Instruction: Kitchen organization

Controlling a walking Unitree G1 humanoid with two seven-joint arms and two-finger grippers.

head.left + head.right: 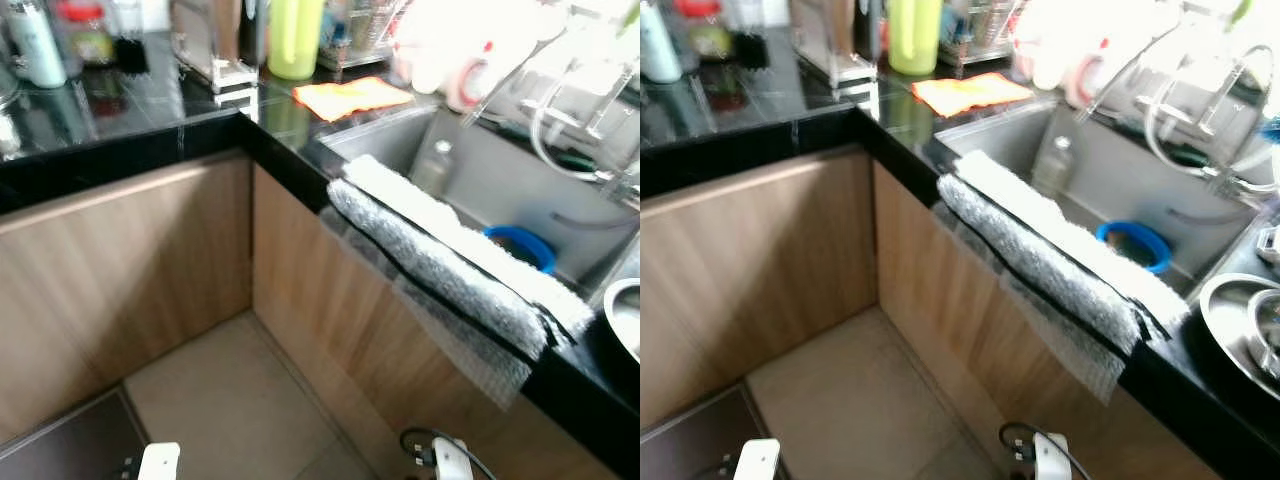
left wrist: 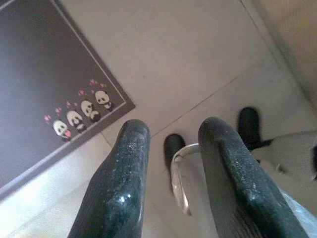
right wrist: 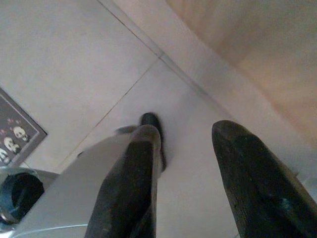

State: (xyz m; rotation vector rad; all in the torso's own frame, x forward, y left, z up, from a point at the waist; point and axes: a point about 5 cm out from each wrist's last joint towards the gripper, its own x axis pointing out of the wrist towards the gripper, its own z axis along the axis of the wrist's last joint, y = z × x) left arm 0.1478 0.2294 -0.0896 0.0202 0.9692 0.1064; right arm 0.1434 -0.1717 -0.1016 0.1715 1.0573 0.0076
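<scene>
A black L-shaped counter (image 1: 120, 140) wraps a corner, with a steel sink (image 1: 500, 180) set in its right run. A grey and white towel (image 1: 440, 260) hangs over the sink's front edge. An orange cloth (image 1: 350, 96) lies on the counter behind the sink, and a blue bowl (image 1: 520, 245) sits inside the basin. Both arms hang low. My left gripper (image 2: 171, 148) is open above the floor tiles. My right gripper (image 3: 185, 148) is open too, beside the wooden cabinet base.
A yellow-green jug (image 1: 293, 38), bottles (image 1: 40, 45) and a rack (image 1: 215, 50) crowd the back of the counter. A steel bowl (image 1: 1240, 330) sits at the far right. Taps (image 1: 570, 110) arch over the sink. A dark panda mat (image 2: 44, 84) lies on the tiled floor (image 1: 230, 400).
</scene>
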